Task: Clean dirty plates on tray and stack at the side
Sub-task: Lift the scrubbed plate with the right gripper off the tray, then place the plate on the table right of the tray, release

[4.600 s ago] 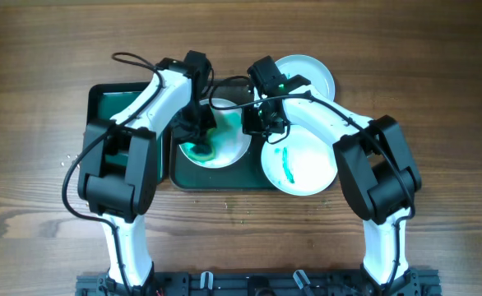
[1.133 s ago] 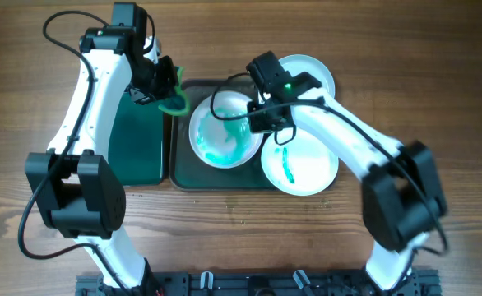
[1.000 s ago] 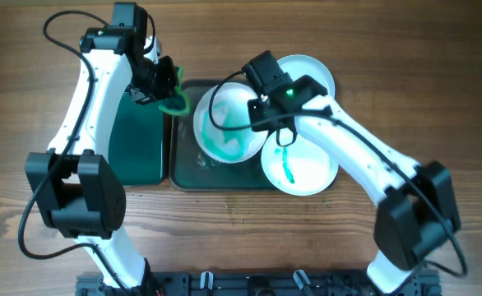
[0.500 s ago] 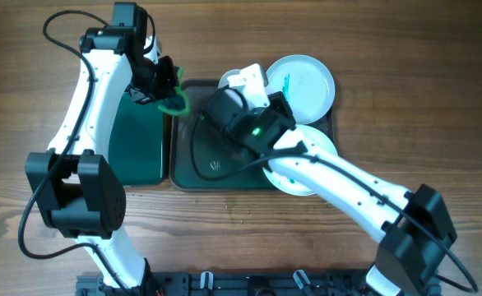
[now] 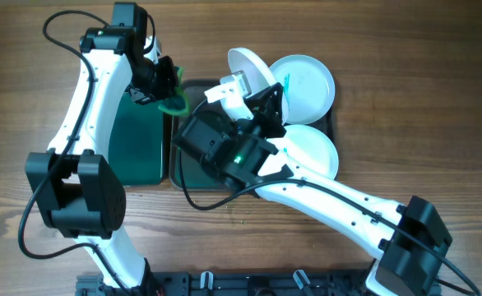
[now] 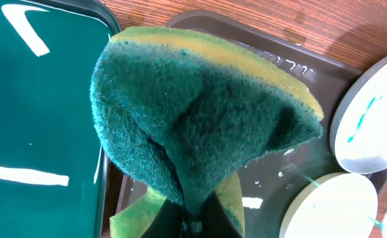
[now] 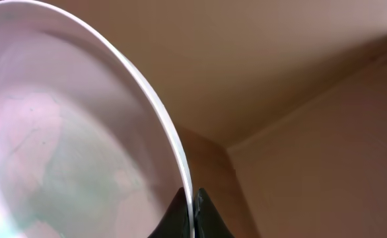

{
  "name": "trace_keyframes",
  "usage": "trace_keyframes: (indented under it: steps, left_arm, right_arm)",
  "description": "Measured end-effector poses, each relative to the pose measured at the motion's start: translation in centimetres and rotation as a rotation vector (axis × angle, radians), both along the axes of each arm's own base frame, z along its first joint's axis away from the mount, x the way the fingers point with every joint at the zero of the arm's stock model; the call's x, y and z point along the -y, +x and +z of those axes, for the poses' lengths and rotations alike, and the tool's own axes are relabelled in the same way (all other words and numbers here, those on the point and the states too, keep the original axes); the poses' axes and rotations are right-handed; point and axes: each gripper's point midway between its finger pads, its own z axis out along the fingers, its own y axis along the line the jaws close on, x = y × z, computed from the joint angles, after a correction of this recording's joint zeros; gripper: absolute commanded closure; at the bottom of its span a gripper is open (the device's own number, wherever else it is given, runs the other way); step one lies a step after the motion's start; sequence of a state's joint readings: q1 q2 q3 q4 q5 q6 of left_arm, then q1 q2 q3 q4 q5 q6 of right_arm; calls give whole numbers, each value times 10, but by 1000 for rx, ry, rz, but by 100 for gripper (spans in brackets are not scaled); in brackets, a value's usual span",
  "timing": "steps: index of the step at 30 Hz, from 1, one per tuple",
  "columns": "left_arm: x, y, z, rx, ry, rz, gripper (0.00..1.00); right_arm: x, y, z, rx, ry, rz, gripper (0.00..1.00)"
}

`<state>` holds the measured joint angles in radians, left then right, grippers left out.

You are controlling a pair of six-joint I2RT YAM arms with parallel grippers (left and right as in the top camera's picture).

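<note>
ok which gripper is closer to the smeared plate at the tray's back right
Right. The right gripper, pinching a lifted plate, sits just left of the smeared plate; the left gripper, clamping the sponge, is by the tray's left rim.

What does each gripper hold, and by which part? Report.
Left gripper pinches the sponge at its folded middle; right gripper grips a plate by its rim.

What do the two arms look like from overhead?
The left arm and right arm both have white tubular links, chunky black joint housings and loose black cables looping alongside. A small green light glows on the right arm's black wrist housing.
</note>
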<state>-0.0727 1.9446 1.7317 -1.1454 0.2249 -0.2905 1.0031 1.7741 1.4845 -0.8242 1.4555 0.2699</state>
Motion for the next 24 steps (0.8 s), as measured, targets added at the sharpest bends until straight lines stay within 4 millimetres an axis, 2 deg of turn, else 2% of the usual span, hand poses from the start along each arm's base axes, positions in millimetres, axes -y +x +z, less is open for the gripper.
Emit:
trace_keyframes:
  steps: [10,14,19,22,24]
  left_arm:
    - [0,0,0,0,0,0,96]
    - [0,0,0,0,0,0,96]
    - [0,-2,0,-8,1,0,96]
    - [0,-4,-1,-19,2,0,96]
    - [0,-5,-1,-22,4,-2,96]
  right_arm:
    - [-1,1,5,17,-15,-6,96]
    - [-4,3,-1,-20,-1,15,96]
    - [-9,11,-34,-188,86,80,96]
    - [-6,17,-66,-352,197,112,96]
    - [-5,21,-93,-497,342,133,96]
